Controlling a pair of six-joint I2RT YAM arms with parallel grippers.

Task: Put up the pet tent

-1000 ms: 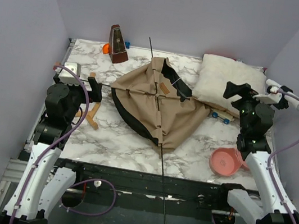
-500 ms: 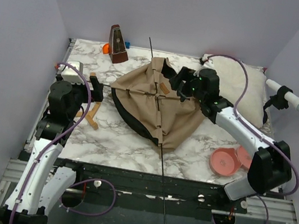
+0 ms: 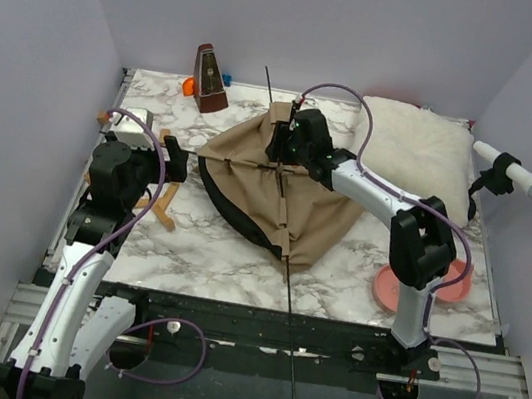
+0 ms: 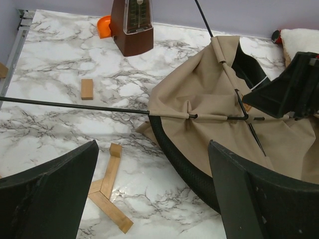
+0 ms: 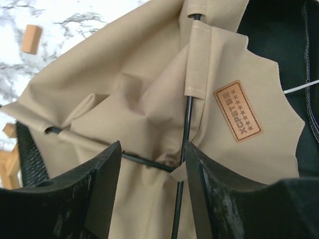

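In the middle of the marble table, the pet tent (image 3: 277, 196) lies collapsed, tan fabric up, with its black lining showing along the near left and far right edges. Its two thin poles (image 3: 290, 335) cross at the centre; one runs far to near and sticks out past the near table edge, the other runs out to the left.

Your right gripper (image 3: 283, 142) hangs over the far part of the tent, closing. In the right wrist view its fingers (image 5: 99, 189) stand apart on either side of the pole crossing, with the brown label (image 5: 237, 111) just to the right. You cannot tell from these views whether the fingertips touch the fabric.

Your left gripper (image 3: 173, 160) sits at the left side of the table, spread wide and grasping nothing. The leftward pole passes just beyond its fingers.

A metronome (image 3: 209, 79) stands at the far left, a white pillow (image 3: 410, 152) lies far right, a pink bowl (image 3: 404, 287) sits near right, and wooden pieces (image 3: 162, 205) lie left of the tent.
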